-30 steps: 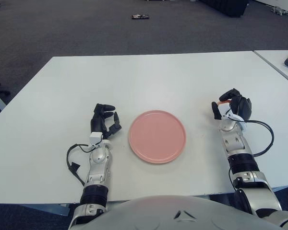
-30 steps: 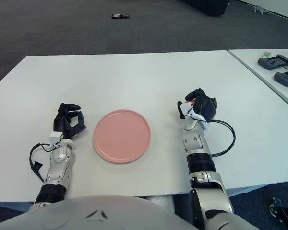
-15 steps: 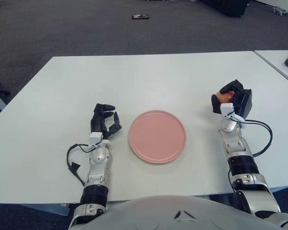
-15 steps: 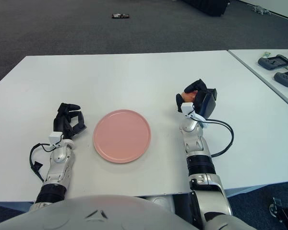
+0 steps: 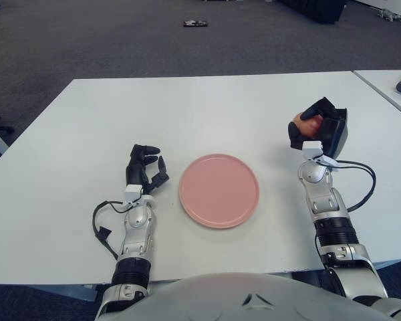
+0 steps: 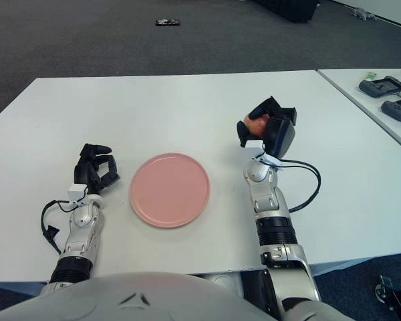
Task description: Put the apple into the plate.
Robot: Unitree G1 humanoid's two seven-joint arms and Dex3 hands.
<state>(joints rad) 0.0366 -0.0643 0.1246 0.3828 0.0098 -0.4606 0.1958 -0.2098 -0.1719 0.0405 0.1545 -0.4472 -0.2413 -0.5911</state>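
A round pink plate (image 5: 218, 190) lies flat on the white table, near its front edge and between my two hands. My right hand (image 5: 315, 128) is raised above the table to the right of the plate, its fingers curled around a reddish apple (image 5: 302, 124) that peeks out between them. The apple also shows in the right eye view (image 6: 257, 122). My left hand (image 5: 146, 168) rests on the table just left of the plate, fingers relaxed and empty.
The white table (image 5: 214, 107) stretches far behind the plate. A second table at the right edge carries dark devices (image 6: 386, 86). A small dark object (image 5: 195, 24) lies on the carpet beyond the table.
My right hand has lifted off the table with the apple in it and shifted slightly left toward the plate. The left hand and the plate have not moved.
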